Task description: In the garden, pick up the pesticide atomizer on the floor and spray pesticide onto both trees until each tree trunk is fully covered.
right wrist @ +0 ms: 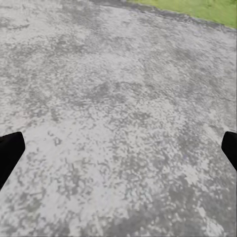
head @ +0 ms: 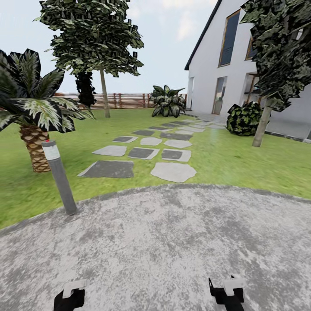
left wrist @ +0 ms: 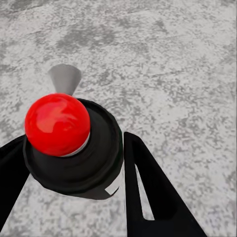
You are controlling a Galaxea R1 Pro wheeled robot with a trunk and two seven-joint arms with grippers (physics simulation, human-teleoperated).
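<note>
Left end effector (left wrist: 74, 197) clamped on atomizer (left wrist: 74, 148); right end effector (right wrist: 118, 148) spread wide; could slip while rolling toward trees (head: 103, 93)

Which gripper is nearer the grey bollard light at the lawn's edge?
Left. The left gripper sits below the bollard light on the view's left side; the right gripper is across the paving.

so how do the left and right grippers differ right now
The left gripper has its fingers closed around a black sprayer with a red round top, while the right gripper holds nothing. The left fingers sit close against the sprayer; the right fingers are spread far apart, open. Both have black fingers and hang over the grey speckled pavement.
</note>
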